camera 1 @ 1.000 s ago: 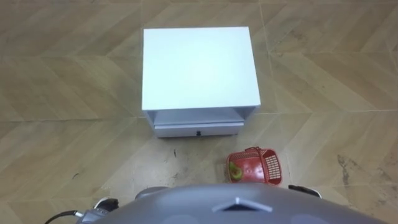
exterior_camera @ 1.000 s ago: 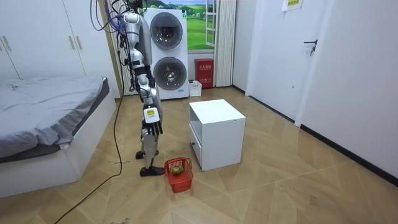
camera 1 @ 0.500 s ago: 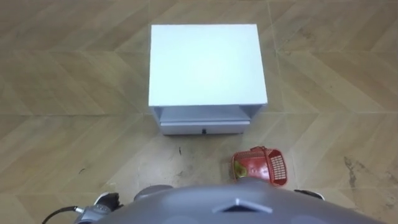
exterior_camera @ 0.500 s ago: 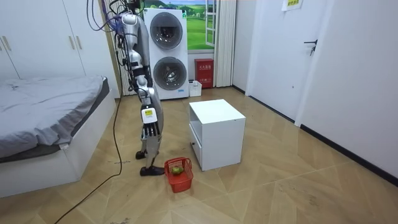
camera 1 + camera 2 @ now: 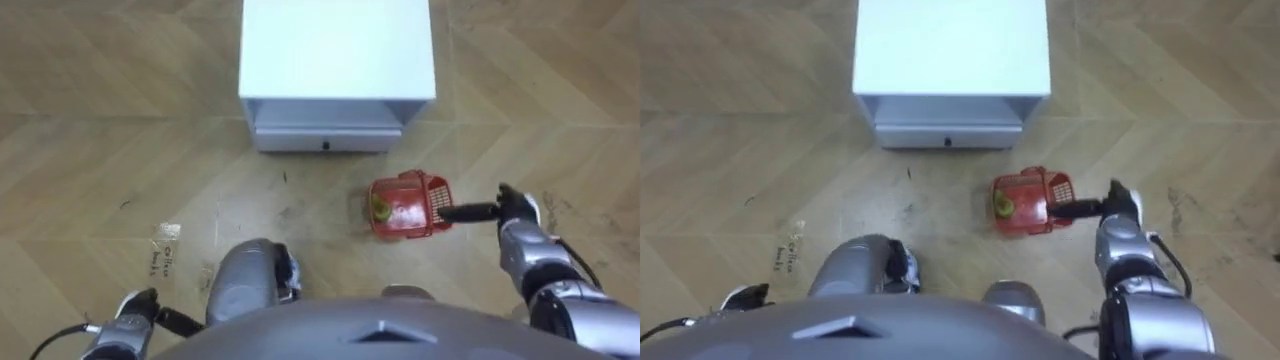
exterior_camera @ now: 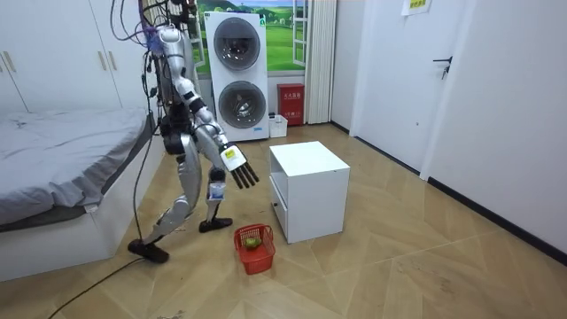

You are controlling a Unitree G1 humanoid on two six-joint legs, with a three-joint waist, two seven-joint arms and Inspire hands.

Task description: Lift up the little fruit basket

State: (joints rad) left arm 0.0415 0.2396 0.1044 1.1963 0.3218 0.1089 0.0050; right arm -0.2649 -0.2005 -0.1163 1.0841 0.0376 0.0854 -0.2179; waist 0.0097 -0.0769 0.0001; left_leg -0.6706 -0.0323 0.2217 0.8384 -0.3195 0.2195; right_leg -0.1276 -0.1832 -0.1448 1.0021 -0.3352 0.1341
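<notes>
Since the earlier frame a deep lunge has been taken: in the room view one leg is set far back towards the bed [image 6: 62, 168] and the trunk is bent forward. The right arm has been brought out in front of the body, and the head camera has shifted with the bend.

At the lower left of the eye views the left hand [image 5: 122, 328] is seen low beside the body; it is open. Further right, a white cabinet [image 5: 337, 45] stands on the wooden floor [image 5: 120, 150], its single drawer [image 5: 325, 139] closed and turned towards the robot. The red fruit basket [image 5: 436, 196] rests on the floor before the cabinet's right front corner, apart from it, with a green fruit [image 5: 380, 208] lying at its left end.

To the right of the basket the right hand [image 5: 518, 211] is held out with its fingers [image 5: 468, 212] straight and pointed at the basket's right rim. Nothing is held in it. In the room view this hand is seen well above the basket, the fingers spread, so the basket is untouched.
</notes>
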